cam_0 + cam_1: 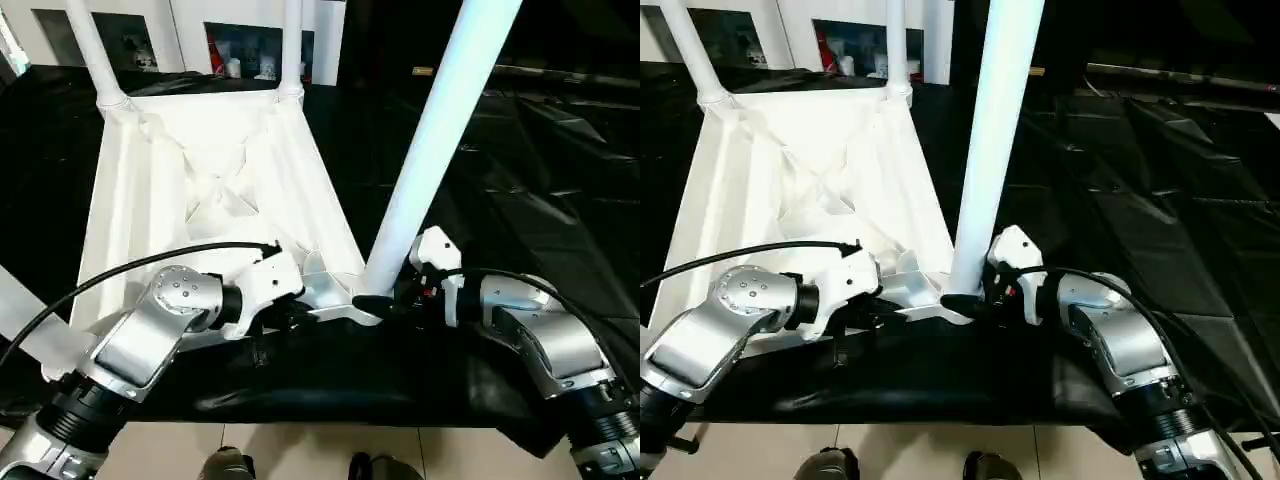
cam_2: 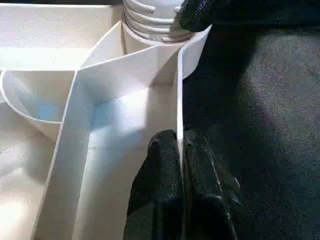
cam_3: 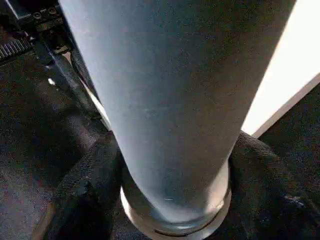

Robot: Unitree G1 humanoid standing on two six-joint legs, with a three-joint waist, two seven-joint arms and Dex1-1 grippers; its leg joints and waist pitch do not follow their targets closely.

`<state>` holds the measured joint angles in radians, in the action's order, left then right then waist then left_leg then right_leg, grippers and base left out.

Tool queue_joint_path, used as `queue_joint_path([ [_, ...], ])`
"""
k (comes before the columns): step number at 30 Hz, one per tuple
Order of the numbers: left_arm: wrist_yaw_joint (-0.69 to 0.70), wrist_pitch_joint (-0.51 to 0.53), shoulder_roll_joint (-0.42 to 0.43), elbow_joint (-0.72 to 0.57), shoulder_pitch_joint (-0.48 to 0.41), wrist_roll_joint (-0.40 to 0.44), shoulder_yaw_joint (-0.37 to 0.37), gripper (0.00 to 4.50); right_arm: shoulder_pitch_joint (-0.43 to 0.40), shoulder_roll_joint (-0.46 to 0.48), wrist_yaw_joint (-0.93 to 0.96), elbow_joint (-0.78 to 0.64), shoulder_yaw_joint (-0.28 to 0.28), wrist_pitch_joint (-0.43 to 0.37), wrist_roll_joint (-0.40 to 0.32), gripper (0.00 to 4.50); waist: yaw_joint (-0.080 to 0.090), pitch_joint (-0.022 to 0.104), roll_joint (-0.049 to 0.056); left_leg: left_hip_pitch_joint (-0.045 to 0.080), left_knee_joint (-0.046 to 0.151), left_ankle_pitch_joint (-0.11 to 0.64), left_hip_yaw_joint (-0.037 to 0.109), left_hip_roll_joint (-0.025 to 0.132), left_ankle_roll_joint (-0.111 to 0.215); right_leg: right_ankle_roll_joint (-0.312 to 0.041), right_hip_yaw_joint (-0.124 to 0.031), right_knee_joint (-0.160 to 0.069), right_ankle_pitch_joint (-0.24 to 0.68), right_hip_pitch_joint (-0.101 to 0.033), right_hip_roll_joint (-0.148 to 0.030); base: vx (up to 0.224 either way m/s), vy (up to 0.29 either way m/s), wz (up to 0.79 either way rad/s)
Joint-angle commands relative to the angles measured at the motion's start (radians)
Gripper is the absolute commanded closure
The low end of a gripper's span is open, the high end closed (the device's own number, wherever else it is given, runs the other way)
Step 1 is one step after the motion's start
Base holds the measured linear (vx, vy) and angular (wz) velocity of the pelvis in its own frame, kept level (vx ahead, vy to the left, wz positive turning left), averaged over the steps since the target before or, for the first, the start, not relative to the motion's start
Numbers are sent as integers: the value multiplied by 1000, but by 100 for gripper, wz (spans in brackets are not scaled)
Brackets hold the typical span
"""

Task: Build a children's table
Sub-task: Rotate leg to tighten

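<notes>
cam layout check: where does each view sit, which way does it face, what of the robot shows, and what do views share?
Left eye: head, forward-down at upturned tabletop; both forearms.
Right eye: same, slightly offset; right gripper on near leg.
Left wrist: along left gripper, pinching tabletop's edge wall.
Right wrist: along fingers around the leg's base.
Shared: both wrist views show that leg's lower end.

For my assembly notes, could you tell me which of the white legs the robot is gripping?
The near leg, at the tabletop's front corner: the right gripper clasps its base. The two far legs stand untouched.
</notes>
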<state>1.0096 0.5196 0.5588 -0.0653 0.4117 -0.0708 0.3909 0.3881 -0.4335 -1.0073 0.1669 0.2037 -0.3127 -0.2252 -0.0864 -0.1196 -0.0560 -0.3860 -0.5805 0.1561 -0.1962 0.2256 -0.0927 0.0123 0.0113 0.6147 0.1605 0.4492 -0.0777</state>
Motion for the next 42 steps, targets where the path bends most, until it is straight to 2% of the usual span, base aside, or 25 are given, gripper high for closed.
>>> queue_joint_path([
  [1,-3,4,-3,37,-20,5,13,450,-6,-3,-2,11,-1,5,3,185,4,62,-4,14,69,262,-1,-6,16,-140,-20,-79,340,-47,-27,0,0,0],
  [5,-69,6,-49,76,-14,8,-15,450,0,43,84,62,-28,22,15,185,7,58,-6,12,70,274,-2,-6,13,-137,-21,-83,364,-44,-28,0,0,0],
  [8,-139,19,-117,142,18,9,-38,450,24,124,248,152,-73,17,34,185,14,57,-11,12,73,308,3,-12,-5,-101,-18,-94,476,-42,-30,0,0,0],
  [9,-180,23,-163,189,47,17,-39,450,33,168,332,192,-80,12,52,185,19,56,-11,11,74,309,3,-13,-8,-88,-18,-97,496,-40,-31,0,0,0],
  [10,-180,23,-163,189,47,17,-39,450,33,168,332,192,-80,12,52,185,23,55,-9,12,74,316,3,-13,-10,-83,-18,-99,509,-36,-31,0,0,0],
  [11,-249,26,-238,260,93,25,-46,450,48,228,449,241,-78,11,87,185,25,58,-8,16,73,331,5,-14,-16,-76,-16,-102,532,-36,-32,0,0,0],
  [12,-283,29,-284,299,119,23,-52,450,63,265,522,270,-79,11,105,185,31,54,-9,14,75,341,5,-17,-19,-64,-15,-109,557,-33,-30,0,0,0],
  [13,-288,30,-292,306,124,22,-53,450,67,272,534,276,-80,11,108,185,31,53,-8,17,74,354,5,-17,-23,-56,-14,-112,579,-28,-30,0,0,0],
  [17,-396,8,-434,454,212,49,-56,450,150,393,764,401,-99,19,154,185,38,51,-15,26,73,417,16,-27,-25,11,-1,-134,705,-21,-31,-14,4,0],
  [18,-406,1,-452,475,225,54,-53,450,166,410,779,422,-103,27,149,185,38,54,-15,24,75,409,19,-31,-15,21,1,-138,709,-25,-34,0,0,0],
  [19,-409,-3,-461,485,232,56,-51,450,176,419,784,434,-105,34,146,185,36,55,-7,26,79,406,21,-31,-10,18,2,-140,698,-25,-37,0,0,0],
  [20,-408,-14,-471,501,241,60,-49,450,190,431,769,449,-103,56,147,185,37,55,-2,22,91,399,24,-26,1,-2,7,-139,623,-35,-34,0,0,0],
  [22,-400,-14,-466,504,243,64,-44,450,194,435,742,442,-110,73,134,185,39,56,-3,20,96,401,25,-24,4,-15,8,-138,582,-39,-33,0,0,0],
  [24,-380,-13,-453,515,241,73,-39,450,198,434,708,432,-120,81,121,130,40,57,-2,15,100,397,25,-22,10,-40,5,-130,517,-44,-33,0,0,0],
  [26,-374,-17,-451,532,243,80,-42,450,204,436,705,438,-122,91,121,116,39,60,-2,13,101,378,24,-21,16,-59,1,-126,471,-47,-34,0,0,0],
  [28,-337,-20,-423,546,237,92,-32,450,206,412,659,418,-121,103,110,98,37,61,-2,16,99,379,21,-22,22,-69,-1,-127,466,-46,-35,0,0,0],
  [32,-227,-65,-347,519,211,82,-22,450,164,279,438,284,-75,79,78,68,27,61,-5,15,98,341,17,-18,45,-76,-5,-126,439,-52,-38,0,0,0],
  [33,-191,-66,-320,505,205,78,-17,450,146,236,373,244,-65,77,66,46,24,59,-7,13,98,322,15,-16,50,-84,-8,-124,425,-52,-40,0,0,0],
  [35,-106,-91,-271,479,192,64,-7,450,118,168,274,187,-58,77,45,46,23,59,-6,12,98,307,14,-14,55,-99,-8,-120,412,-55,-39,0,0,0],
  [36,-106,-91,-271,479,192,64,-7,450,118,168,274,187,-58,77,45,46,21,56,-4,12,98,313,14,-14,55,-100,-8,-122,424,-52,-40,0,0,0],
  [37,3,-151,-216,454,177,45,3,450,96,106,179,141,-55,78,24,46,22,54,-5,13,98,331,14,-14,56,-97,-9,-124,455,-51,-39,0,0,0],
  [38,3,-151,-216,454,177,45,3,450,96,106,179,141,-55,78,24,46,22,54,-5,10,98,333,15,-12,57,-92,-12,-122,469,-51,-42,0,0,0],
  [39,109,-227,-179,438,162,18,4,450,83,62,107,114,-52,84,18,46,22,54,-3,14,96,344,15,-12,57,-98,-11,-124,481,-44,-42,0,0,0],
  [41,146,-231,-149,432,160,16,7,450,73,26,45,84,-43,66,3,46,21,57,-3,16,95,323,13,-8,57,-110,-14,-117,442,-46,-41,0,0,0],
  [42,162,-237,-137,429,160,14,8,450,69,13,25,72,-37,59,-1,46,16,59,6,26,92,311,8,-4,57,-134,-16,-114,396,-38,-38,0,0,0],
])
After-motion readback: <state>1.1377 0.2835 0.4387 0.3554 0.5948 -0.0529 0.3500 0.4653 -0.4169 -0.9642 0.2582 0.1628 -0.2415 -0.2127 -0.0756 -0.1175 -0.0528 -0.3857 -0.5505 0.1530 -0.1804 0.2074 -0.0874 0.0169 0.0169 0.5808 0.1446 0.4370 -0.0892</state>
